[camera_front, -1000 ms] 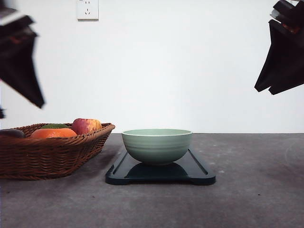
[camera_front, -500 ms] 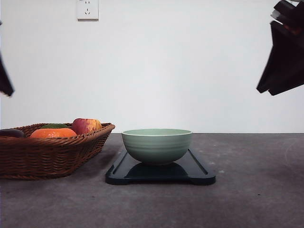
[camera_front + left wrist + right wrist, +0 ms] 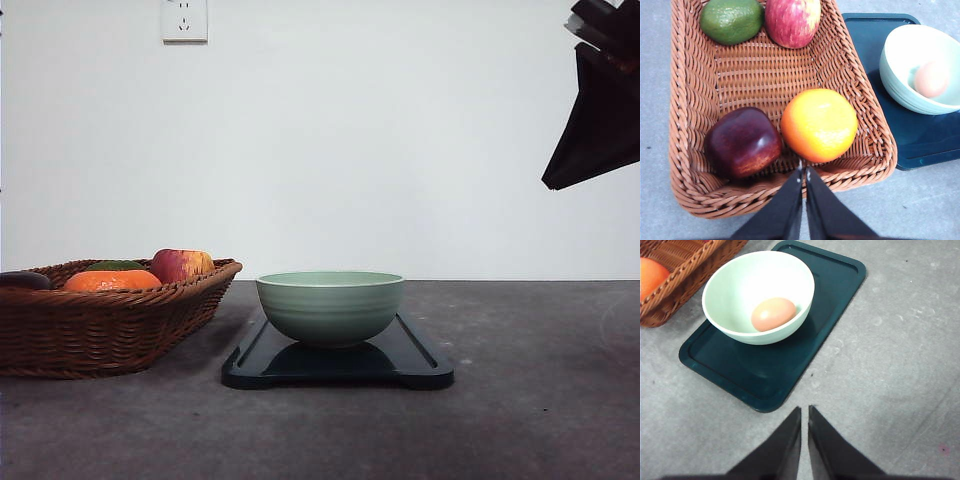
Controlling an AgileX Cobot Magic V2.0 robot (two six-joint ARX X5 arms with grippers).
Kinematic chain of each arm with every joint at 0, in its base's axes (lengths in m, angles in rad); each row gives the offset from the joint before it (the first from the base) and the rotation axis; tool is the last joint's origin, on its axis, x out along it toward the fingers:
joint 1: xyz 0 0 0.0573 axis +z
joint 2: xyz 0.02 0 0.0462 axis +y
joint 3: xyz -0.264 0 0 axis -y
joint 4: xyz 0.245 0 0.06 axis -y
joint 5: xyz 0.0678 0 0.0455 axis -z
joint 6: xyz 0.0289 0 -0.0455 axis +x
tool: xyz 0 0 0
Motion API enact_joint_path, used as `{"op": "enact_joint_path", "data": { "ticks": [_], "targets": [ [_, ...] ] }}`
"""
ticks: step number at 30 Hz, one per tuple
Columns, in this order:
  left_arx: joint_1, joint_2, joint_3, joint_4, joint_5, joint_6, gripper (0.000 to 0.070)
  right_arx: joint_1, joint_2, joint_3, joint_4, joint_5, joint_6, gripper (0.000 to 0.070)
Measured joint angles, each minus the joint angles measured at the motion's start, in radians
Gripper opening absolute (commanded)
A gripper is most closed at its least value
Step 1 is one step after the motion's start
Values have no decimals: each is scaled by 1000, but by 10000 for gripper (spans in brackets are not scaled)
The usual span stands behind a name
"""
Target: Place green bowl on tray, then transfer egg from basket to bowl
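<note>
The pale green bowl (image 3: 331,305) stands on the dark tray (image 3: 420,362) at the table's middle. A tan egg (image 3: 773,313) lies inside the bowl (image 3: 758,295), also seen as the egg (image 3: 931,79) in the left wrist view. The brown wicker basket (image 3: 110,325) sits left of the tray. My left gripper (image 3: 804,172) hangs shut and empty above the basket's (image 3: 690,120) near rim. My right gripper (image 3: 805,411) is shut and empty, raised over the bare table beside the tray (image 3: 805,347); its arm (image 3: 600,100) shows high at the right.
In the basket lie an orange (image 3: 819,125), a dark red fruit (image 3: 743,142), a green fruit (image 3: 732,20) and a red apple (image 3: 792,21). A wall socket (image 3: 184,20) sits on the white wall behind. Grey tabletop (image 3: 540,400) spreads right of the tray.
My left arm has risen and left the front view at the upper left. The right arm has stayed in place. Bowl, tray and basket have not moved.
</note>
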Motion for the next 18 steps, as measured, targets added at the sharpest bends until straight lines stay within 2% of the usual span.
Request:
{"op": "enact_joint_path", "data": {
  "ticks": [6,10,18],
  "targets": [
    [12,-27,0,3,-6,19,0,0,0,0,0,0,0,16],
    [79,-132,-31,90,-19,45,0,0,0,0,0,0,0,16],
    [248,-443,-274,256,-21,61,0,0,0,0,0,0,0,16]
  ]
}}
